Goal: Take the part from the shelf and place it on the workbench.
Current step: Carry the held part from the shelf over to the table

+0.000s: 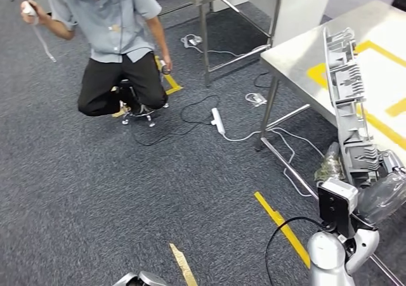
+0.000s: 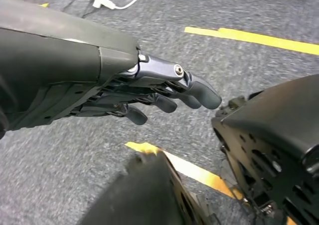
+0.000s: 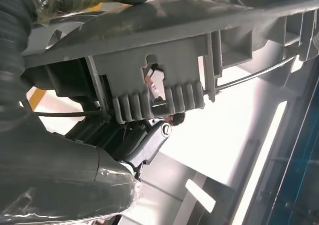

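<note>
— One long grey ribbed plastic part [image 1: 348, 102], that's what my right hand [image 3: 150, 140] is gripping; the right wrist view has my fingers [image 3: 112, 130] curled under its toothed edge.

— Where does the part sit against the surface?

— It is held roughly level, its far end reaching over the front edge of the steel surface with yellow tape markings [image 1: 297, 58], its near end at my hand, clear of the top. Whether it touches the surface edge, I cannot tell.

— And your left hand?

— My left hand [image 2: 165, 93] is released, fingers stretched out straight and grasping nothing, hanging above the dark grey carpet floor [image 2: 68, 160] with a strip of yellow tape [image 2: 259, 38] beyond it.

— Anyone nearby?

— Yes, a person in a grey shirt and black trousers [image 1: 115, 39] sits on a low wheeled stool [image 1: 139, 111] out on the carpet, well apart from the surface, holding a small white object in a raised hand. A white power strip with its cable [image 1: 217, 120] lies on the floor between that person and the surface's leg.
</note>
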Tool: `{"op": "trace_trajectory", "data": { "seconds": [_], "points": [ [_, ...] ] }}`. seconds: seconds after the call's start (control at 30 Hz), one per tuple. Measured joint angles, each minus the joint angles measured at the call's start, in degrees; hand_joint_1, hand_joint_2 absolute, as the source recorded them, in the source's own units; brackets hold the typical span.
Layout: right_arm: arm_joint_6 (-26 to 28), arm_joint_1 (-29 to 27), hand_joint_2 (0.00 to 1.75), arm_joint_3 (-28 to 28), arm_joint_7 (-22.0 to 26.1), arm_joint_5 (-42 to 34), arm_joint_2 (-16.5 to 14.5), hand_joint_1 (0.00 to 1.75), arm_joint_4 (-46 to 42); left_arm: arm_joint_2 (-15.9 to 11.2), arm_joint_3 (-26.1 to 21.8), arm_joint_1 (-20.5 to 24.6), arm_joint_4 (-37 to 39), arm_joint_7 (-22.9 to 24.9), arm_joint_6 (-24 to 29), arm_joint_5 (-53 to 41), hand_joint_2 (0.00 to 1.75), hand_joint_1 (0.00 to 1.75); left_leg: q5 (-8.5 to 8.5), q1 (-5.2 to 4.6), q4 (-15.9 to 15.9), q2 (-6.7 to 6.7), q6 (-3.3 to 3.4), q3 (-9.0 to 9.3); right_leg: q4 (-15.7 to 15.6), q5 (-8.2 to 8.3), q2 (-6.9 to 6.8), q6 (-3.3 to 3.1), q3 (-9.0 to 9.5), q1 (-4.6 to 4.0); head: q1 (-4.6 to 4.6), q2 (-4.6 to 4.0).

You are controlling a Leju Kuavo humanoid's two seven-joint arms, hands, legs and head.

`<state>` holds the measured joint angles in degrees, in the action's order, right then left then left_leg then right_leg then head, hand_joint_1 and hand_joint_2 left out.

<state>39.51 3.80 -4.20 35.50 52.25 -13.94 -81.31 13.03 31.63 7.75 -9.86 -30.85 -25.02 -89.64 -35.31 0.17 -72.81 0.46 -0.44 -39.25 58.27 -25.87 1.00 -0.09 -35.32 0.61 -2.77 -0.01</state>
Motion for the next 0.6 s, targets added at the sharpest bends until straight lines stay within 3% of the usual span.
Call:
{"op": "trace_trajectory", "data": {
  "seconds": [0.03, 0.07, 0.13, 0.2, 0.23, 0.3, 0.33, 0.4, 0.43, 0.5, 0.53, 0.57, 0.6],
  "points": [
    [0.0, -0.11, 1.75, 0.01, -0.04, -0.1, 0.0, 1.75, 0.0, 0.0, -0.01, 0.01, 0.0, -0.02, -0.19, 0.0, 1.75, 0.0, 0.0, -0.03, -1.79, -0.19, 0.21, -1.09, 0.0, 0.02, 0.82, -0.06, 0.02, -0.13, 0.0, 0.0],
    [0.0, -0.22, 1.75, 0.01, -0.09, -0.2, 0.0, 1.75, 0.0, 0.0, -0.01, 0.02, 0.0, -0.03, -0.3, 0.0, 1.75, 0.0, 1.18, -0.08, -1.37, -0.38, 0.55, -1.18, 0.0, 0.06, 1.69, -0.11, 0.04, -0.24, 0.01, -0.01],
    [0.01, -0.34, 1.75, 0.0, -0.16, -0.31, 0.0, 1.75, -0.02, 0.0, -0.01, 0.03, 0.0, -0.03, -0.45, 0.0, 1.75, 0.0, 5.79, -0.3, 5.32, -1.87, 1.52, 1.45, 0.0, 0.15, 3.42, -0.12, 0.06, -0.33, 0.01, 0.0],
    [0.0, -0.37, 1.75, -0.01, -0.25, -0.34, 0.0, 1.75, -0.07, -0.02, -0.01, 0.0, 0.0, -0.03, -0.63, 0.01, 1.75, 0.0, 8.69, -0.42, 12.21, -4.21, 2.39, 4.46, 0.12, 0.28, 4.88, 0.09, -0.15, -0.33, 0.02, -0.01],
    [0.0, -0.42, 1.75, -0.01, -0.31, -0.36, 0.01, 1.75, -0.1, -0.03, -0.02, 0.02, 0.0, -0.01, -0.76, 0.01, 1.75, 0.0, 9.0, -0.45, 13.86, -4.94, 2.56, 5.19, 0.15, 0.38, 5.45, 0.3, -0.34, -0.23, 0.03, 0.0],
    [0.0, -0.69, 1.75, 0.02, -0.41, -0.37, 0.02, 1.75, -0.24, 0.04, -0.04, 0.13, 0.0, 0.2, -1.13, 0.01, 1.75, 0.0, 8.88, -0.48, 14.71, -4.4, 2.5, 5.57, 0.0, 0.65, 6.54, 0.94, -0.71, -0.02, 0.0, 0.0],
    [0.0, -0.93, 1.75, 0.04, -0.47, -0.38, 0.05, 1.75, -0.38, 0.12, -0.08, 0.23, 0.0, 0.38, -1.37, 0.02, 1.75, 0.0, 9.08, -0.39, 15.12, -3.75, 2.46, 5.73, 0.08, 0.55, 6.2, 1.21, -0.98, 0.0, 0.01, 0.01],
    [0.01, -1.23, 1.75, 0.08, -0.55, -0.38, 0.16, 1.75, -0.72, 0.26, -0.2, 0.35, 0.0, 0.85, -1.95, 0.03, 1.75, 0.0, 9.5, -0.16, 15.99, -2.35, 2.48, 6.05, 2.49, -1.26, 3.34, 1.72, -2.39, -0.19, 0.28, 0.0],
    [0.01, -1.31, 1.75, 0.08, -0.56, -0.4, 0.26, 1.75, -0.85, 0.28, -0.26, 0.38, 0.0, 1.14, -2.22, 0.04, 1.75, 0.0, 9.58, -0.13, 16.16, -1.61, 2.5, 6.11, 5.47, -3.02, 1.43, 1.91, -3.81, -0.19, 0.4, 0.0],
    [0.01, -1.45, 1.75, 0.08, -0.62, -0.55, 0.54, 1.75, -1.01, 0.28, -0.35, 0.38, 0.0, 1.82, -2.72, 0.05, 1.75, 0.0, 9.55, -0.14, 16.16, -0.12, 2.55, 6.07, 12.95, -6.4, -0.29, 2.55, -7.19, 0.0, 0.56, 0.01],
    [0.01, -1.61, 1.75, 0.09, -0.72, -0.65, 0.75, 1.75, -1.04, 0.28, -0.39, 0.4, 0.0, 2.23, -2.95, 0.09, 1.75, 0.0, 9.5, -0.12, 16.15, 0.66, 2.51, 6.07, 15.28, -6.98, -0.51, 2.86, -8.19, 0.16, 0.56, 0.0],
    [0.01, -1.77, 1.75, 0.11, -0.9, -0.72, 1.0, 1.75, -1.08, 0.28, -0.43, 0.43, 0.0, 2.6, -3.18, 0.14, 1.75, 0.0, 9.43, -0.07, 16.13, 1.41, 2.41, 6.08, 15.46, -6.5, -0.71, 3.15, -8.15, 0.32, 0.57, 0.0],
    [0.01, -1.9, 1.75, 0.12, -1.14, -0.72, 1.23, 1.75, -1.13, 0.3, -0.47, 0.46, 0.0, 2.97, -3.36, 0.18, 1.75, 0.0, 9.33, 0.0, 16.11, 2.11, 2.26, 6.12, 13.22, -5.07, -1.11, 3.39, -6.88, 0.47, 0.58, 0.0]
  ]
}}
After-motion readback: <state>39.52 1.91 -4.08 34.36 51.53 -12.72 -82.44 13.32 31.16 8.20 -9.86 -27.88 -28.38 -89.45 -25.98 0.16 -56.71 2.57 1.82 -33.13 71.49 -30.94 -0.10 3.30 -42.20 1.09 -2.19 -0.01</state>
